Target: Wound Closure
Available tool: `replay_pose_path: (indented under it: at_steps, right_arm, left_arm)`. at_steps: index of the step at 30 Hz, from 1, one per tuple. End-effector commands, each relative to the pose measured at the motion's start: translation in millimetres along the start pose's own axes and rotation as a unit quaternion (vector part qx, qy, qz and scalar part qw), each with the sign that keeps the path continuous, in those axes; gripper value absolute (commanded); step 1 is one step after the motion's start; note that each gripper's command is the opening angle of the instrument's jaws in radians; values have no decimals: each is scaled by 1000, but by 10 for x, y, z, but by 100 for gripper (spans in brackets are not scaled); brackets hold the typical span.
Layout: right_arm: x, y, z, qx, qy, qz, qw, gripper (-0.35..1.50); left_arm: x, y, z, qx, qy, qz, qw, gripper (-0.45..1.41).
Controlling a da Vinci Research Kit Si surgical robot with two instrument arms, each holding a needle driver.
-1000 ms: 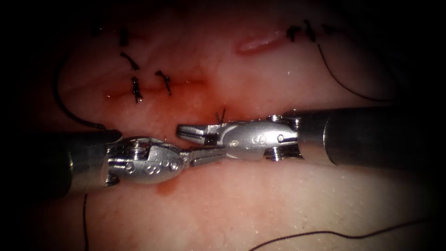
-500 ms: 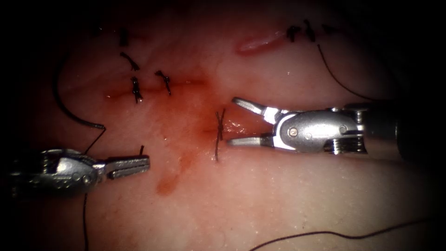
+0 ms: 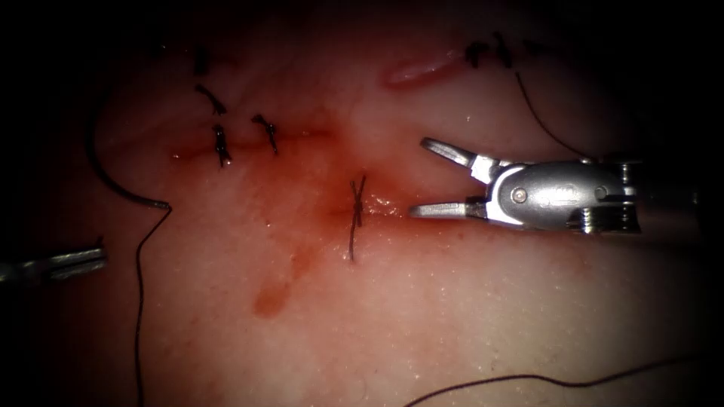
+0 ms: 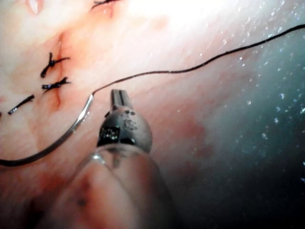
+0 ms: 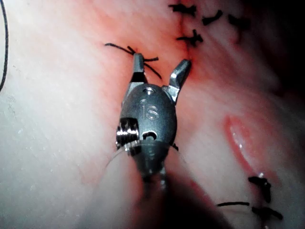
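- The right arm's silver needle-driver tool (image 3: 430, 177) has its fingers spread wide, holding nothing, just right of the dark knotted stitch (image 3: 356, 203) on the pink tissue (image 3: 467, 301).
- The left arm's tool (image 3: 83, 260) has its fingers closed, holding a small snippet of dark thread.
- The curved dark needle (image 3: 113, 185) lies free on the tissue, well left of the cut, its black thread (image 3: 139, 301) trailing.

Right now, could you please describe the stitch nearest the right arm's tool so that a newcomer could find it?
Start at the right gripper, its jaws open, on the tissue. Just left of its lower jaw sits a dark knot on the reddened cut. Unlike the short-tailed stitches upper left, it trails one long tail downward.
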Motion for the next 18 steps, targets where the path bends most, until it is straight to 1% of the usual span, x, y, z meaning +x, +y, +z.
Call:
replay_pose_path:
  at_steps: [1, 4, 5, 7, 8, 10, 11, 14, 15, 18]
  right_arm:
    - [0, -2, 13, -1, 2, -1, 1000, 146]
    - [-3, -5, 14, 0, -1, 2, 1000, 146]
    - [-4, -5, 15, 1, -2, 4, 1000, 146]
    - [-5, -6, 15, 0, -2, 6, 1000, 145]
    - [-5, -7, 16, 0, -2, 6, 1000, 145]
    - [-6, -9, 17, 0, -4, 11, 1000, 145]
    - [-6, -11, 19, 2, -5, 10, 1000, 145]
    - [-7, -15, 22, 4, -6, 10, 1000, 143]
    - [-7, -16, 23, 5, -5, 10, 1000, 143]
    - [-8, -20, 26, 10, -4, 9, 1000, 143]
  left_arm:
    - [-6, 3, 10, -4, -4, -8, 1000, -45]
    - [-24, 9, 11, -12, -19, -38, 999, -45]
    - [-32, 13, 13, -17, -28, -67, 997, -22]
    - [-43, 18, 17, -36, -31, -103, 994, 4]
    - [-50, 21, 20, -48, -31, -137, 989, 25]
    - [-59, 23, 24, -60, -28, -180, 981, 54]
    - [-63, 24, 26, -66, -27, -190, 979, 64]
    - [-67, 28, 29, -75, -32, -192, 978, 76]
    - [-67, 30, 28, -79, -38, -197, 976, 84]
    - [-63, 32, 22, -83, -45, -200, 975, 91]
